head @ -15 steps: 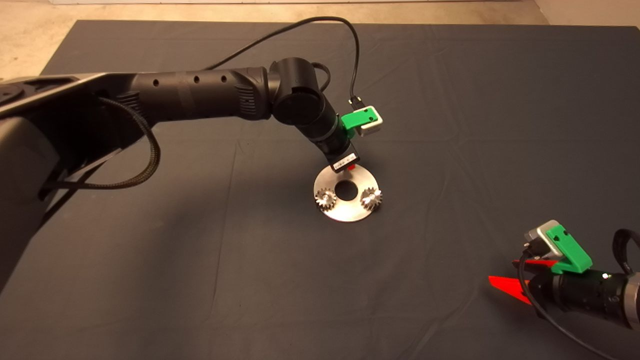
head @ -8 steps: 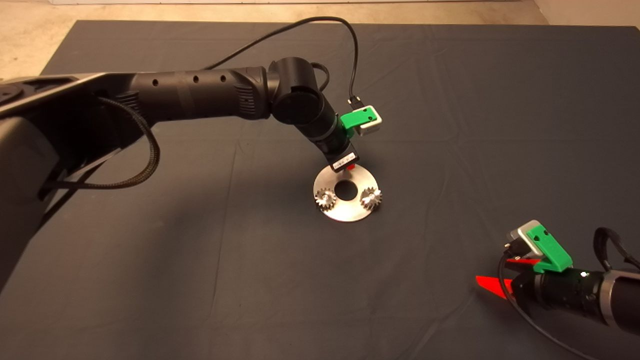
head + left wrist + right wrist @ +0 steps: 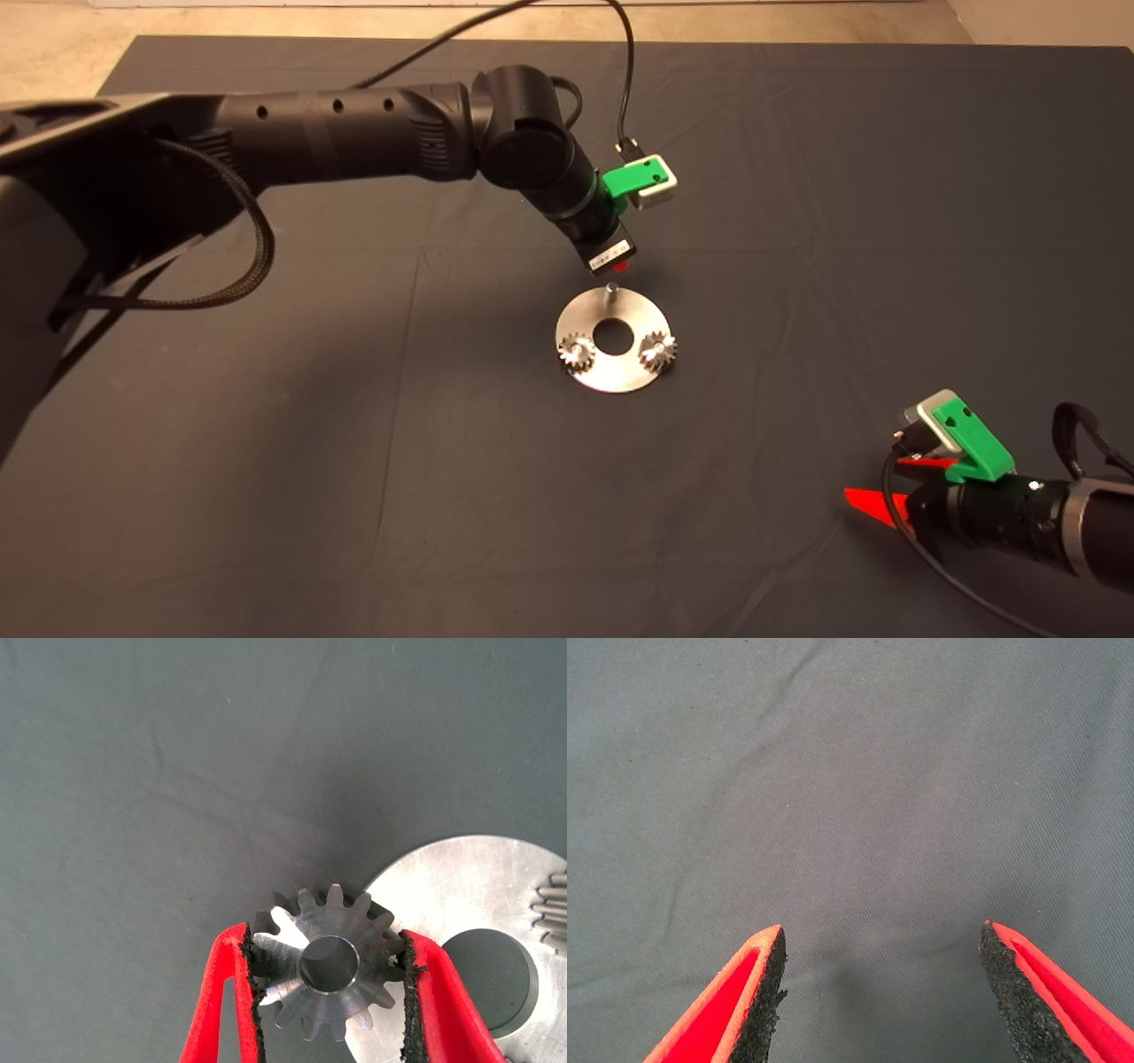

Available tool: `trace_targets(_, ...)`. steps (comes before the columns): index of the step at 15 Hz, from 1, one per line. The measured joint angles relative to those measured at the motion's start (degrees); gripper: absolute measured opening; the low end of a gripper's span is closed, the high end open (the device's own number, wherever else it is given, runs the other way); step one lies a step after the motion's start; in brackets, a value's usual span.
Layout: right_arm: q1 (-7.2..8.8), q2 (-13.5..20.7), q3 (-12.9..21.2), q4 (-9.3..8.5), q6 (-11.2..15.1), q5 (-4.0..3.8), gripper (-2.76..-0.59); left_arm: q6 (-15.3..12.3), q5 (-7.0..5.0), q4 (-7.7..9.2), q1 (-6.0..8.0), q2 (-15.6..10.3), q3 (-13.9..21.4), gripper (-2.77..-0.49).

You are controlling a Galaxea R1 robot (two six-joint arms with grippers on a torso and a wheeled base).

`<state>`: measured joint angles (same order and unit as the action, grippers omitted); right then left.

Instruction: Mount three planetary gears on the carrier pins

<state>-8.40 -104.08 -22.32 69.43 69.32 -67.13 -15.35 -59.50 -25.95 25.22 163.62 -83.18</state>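
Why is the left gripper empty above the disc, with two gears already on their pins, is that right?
Not quite: the left gripper is not empty. The left wrist view shows its red fingers shut on the third gear. The rest holds: in the head view it hovers above the disc, where two gears sit on their pins and one pin stands bare.

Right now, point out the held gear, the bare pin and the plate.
held gear [image 3: 329,964], left wrist view, hub by its bore.
bare pin [image 3: 610,288], head view, its top.
plate [image 3: 611,374], head view, bare near rim.
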Motion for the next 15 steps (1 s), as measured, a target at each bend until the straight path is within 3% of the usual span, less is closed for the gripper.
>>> trace_targets(7, 0.0, -0.02, 0.0, 0.0, 0.0, -0.25, -1.73, 0.0, 0.02, 0.07, -0.23, 0.18, 0.02, -2.66)
trace_targets(13, 0.03, -0.07, 0.0, -0.02, 0.0, -1.46, -1.73, -0.02, 0.02, 0.16, -0.41, 0.02, 0.68, -2.66)
trace_targets(15, 0.05, -0.07, 0.0, -0.05, 0.0, -1.61, -1.73, -0.02, 0.09, 0.22, -1.13, -0.28, 1.32, -2.66)
